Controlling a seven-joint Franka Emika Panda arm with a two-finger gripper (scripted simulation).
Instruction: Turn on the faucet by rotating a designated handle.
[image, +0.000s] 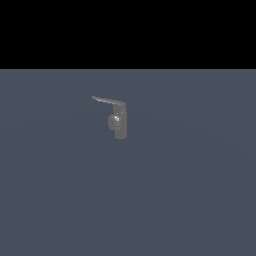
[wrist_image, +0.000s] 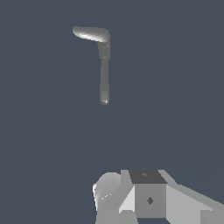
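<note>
The faucet (image: 119, 124) looks hard and stiff. Push its thin handle (image: 106, 100) near the tip. I cannot tell if the hand is open.

**What the views leave unclear**

The exterior view shows no arm at all. In the wrist view the gripper (wrist_image: 151, 199) is cut off by the picture's edge; only pale blocky housing shows, so its fingers and their spread cannot be told. The faucet (image: 119, 122) is small and dim, and where the handle (image: 107, 101) joins it is perhaps blurred together.
</note>
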